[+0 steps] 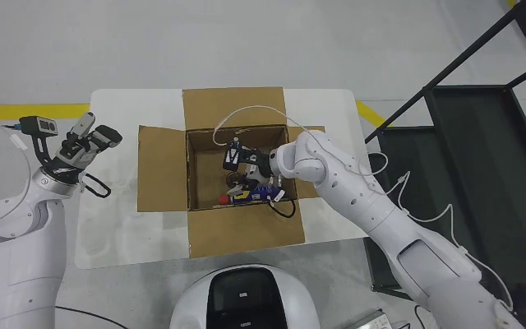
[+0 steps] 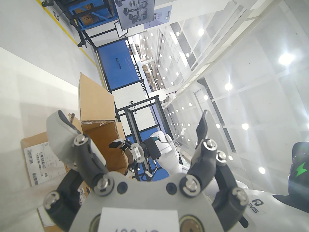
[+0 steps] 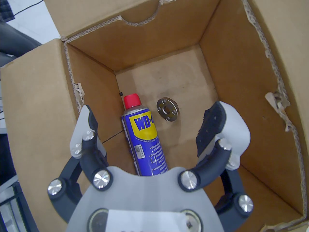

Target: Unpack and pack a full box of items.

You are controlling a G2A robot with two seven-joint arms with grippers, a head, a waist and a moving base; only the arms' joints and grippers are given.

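Observation:
An open cardboard box (image 1: pixel 164 169) stands on the white table (image 1: pixel 123 238), its flaps spread out. On the box floor lies a blue and yellow spray can (image 3: pixel 144 134) with a red cap, beside a small round metal flange (image 3: pixel 167 109). My right gripper (image 3: pixel 152 124) hangs open inside the box, just above the can; from above the right gripper (image 1: pixel 237 160) is over the can (image 1: pixel 251 194). My left gripper (image 1: pixel 92 136) is open and holds nothing, raised beyond the table's left edge. In the left wrist view the box (image 2: pixel 96 102) and the left gripper (image 2: pixel 131 124) show.
A dark metal frame (image 1: pixel 460 90) stands to the right of the table. A yellow floor line (image 1: pixel 41 111) runs behind the table on the left. White cables (image 1: pixel 246 111) loop over the box from the right arm.

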